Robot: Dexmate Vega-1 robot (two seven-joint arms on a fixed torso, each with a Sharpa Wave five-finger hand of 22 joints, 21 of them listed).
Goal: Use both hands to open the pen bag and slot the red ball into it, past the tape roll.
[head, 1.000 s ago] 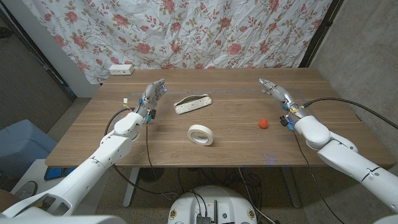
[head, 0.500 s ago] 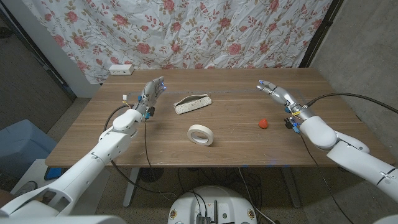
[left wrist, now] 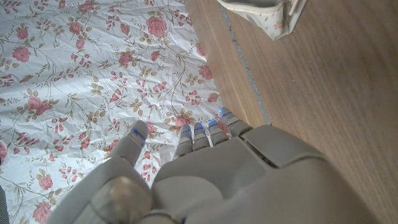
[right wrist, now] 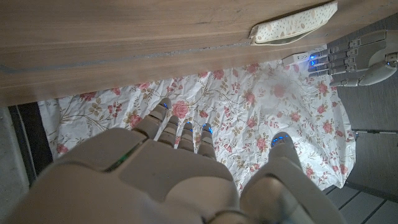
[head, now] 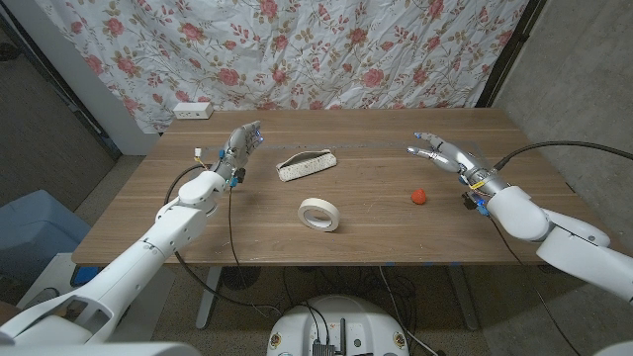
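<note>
The pen bag (head: 306, 164), cream with a small floral print, lies open at the table's far middle; it also appears in the left wrist view as the pen bag (left wrist: 263, 15) and in the right wrist view as the pen bag (right wrist: 292, 24). The white tape roll (head: 319, 214) lies flat nearer the front, between bag and table edge. The small red ball (head: 419, 196) rests to the right. My left hand (head: 240, 145) hovers left of the bag, fingers apart, holding nothing. My right hand (head: 442, 154) is above and behind the ball, fingers spread and empty.
A white power strip (head: 193, 110) lies at the table's far left corner. A floral cloth (head: 326, 49) hangs behind the table. My left hand (right wrist: 354, 57) shows across the table in the right wrist view.
My right hand has swung down and turned toward the left, closer to the ball. My left hand has lifted slightly toward the far edge. Bag, roll and ball have not moved.
</note>
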